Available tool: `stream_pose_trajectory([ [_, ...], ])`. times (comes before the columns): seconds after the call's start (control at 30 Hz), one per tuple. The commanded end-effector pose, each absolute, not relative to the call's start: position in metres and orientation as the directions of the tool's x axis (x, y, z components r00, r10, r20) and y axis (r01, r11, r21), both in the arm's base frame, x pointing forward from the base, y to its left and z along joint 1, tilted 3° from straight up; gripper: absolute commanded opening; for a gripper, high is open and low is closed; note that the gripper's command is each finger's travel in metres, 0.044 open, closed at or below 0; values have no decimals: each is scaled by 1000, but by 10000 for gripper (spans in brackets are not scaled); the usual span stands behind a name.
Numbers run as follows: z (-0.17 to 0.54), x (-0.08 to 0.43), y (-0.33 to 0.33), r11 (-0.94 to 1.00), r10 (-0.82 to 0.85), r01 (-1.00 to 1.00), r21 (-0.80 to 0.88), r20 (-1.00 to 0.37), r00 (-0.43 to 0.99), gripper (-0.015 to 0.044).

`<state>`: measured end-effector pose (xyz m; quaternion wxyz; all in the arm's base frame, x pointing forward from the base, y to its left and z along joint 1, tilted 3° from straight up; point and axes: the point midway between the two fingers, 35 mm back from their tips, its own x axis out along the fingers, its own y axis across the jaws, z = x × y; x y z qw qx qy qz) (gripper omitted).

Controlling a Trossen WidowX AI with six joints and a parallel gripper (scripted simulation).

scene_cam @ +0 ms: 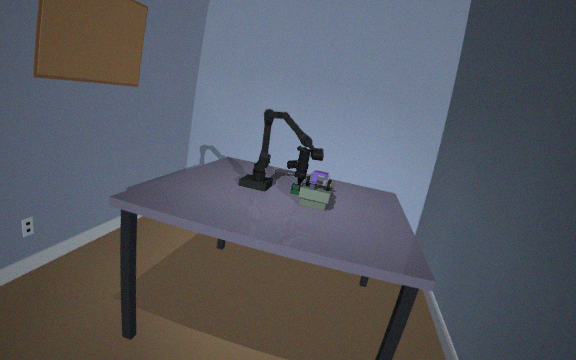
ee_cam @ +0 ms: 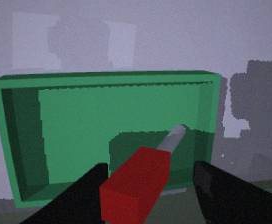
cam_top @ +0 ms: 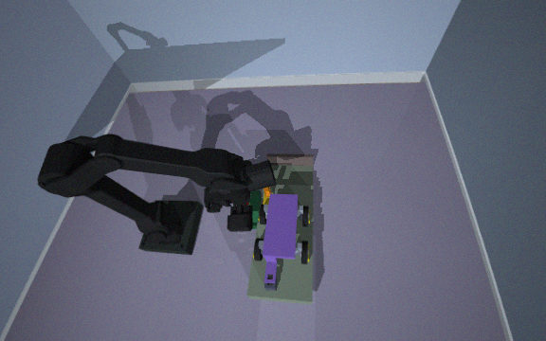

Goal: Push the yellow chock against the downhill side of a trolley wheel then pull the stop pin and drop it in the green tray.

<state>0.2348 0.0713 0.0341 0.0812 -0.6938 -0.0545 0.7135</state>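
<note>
My gripper [scene_cam: 300, 183] [ee_cam: 151, 171] is open over the green tray [cam_top: 256, 198] [scene_cam: 294, 189] [ee_cam: 107, 77]. The stop pin [ee_cam: 137, 185] is between the parted fingers, its red head nearest the wrist camera and its grey shank pointing into the tray's right part; a gap shows beside the right finger. Whether it rests on the tray is unclear. The purple trolley [cam_top: 281, 224] [scene_cam: 320, 176] stands on the pale green ramp [cam_top: 292, 291] [scene_cam: 314, 201]. The chock [cam_top: 266, 192], with orange handle, is at the trolley's downhill left wheel; contact cannot be made out.
A brownish strip [cam_top: 292, 159] crosses the ramp's far end. The trolley's drawbar [cam_top: 271, 270] extends toward the ramp's near end. The tray lies beside the ramp, on the side of the arm's base [cam_top: 178, 232] [scene_cam: 255, 182]. The arm hides part of the tray from above.
</note>
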Motion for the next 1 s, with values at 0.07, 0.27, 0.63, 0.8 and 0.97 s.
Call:
stream_pose_trajectory([
  [0.07,31,234,68,-981,194,-35,-193,-981,-27,190],
  [0.27,29,234,65,-981,194,-35,-193,-981,-27,190],
  [0.63,26,234,60,-981,193,-35,-192,-981,-27,190],
  [0.8,24,234,58,-981,193,-35,-192,-981,-27,190],
  [0.97,22,234,55,-981,193,-35,-192,-981,-27,190],
])
